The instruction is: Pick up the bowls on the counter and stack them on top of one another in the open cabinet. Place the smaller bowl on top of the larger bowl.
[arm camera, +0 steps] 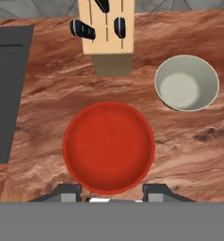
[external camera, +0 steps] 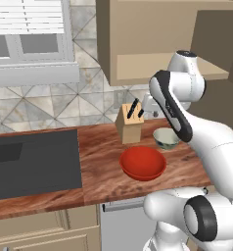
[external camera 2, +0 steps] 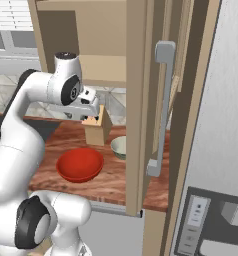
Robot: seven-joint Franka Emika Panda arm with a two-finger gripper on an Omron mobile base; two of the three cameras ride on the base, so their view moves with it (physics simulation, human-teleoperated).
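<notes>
Hand view: the larger bowl (arm camera: 109,147), wide and red, sits centre frame on the counter (arm camera: 189,155), empty and upright. The gripper (arm camera: 112,190) hangs above its near rim at the bottom edge, fingers apart, nothing between them. The smaller bowl (arm camera: 187,83) is upper right, apart from the red one. A knife block (arm camera: 108,40) stands at top centre. In the left base view, the open cabinet (external camera: 152,59) fills the upper right.
</notes>
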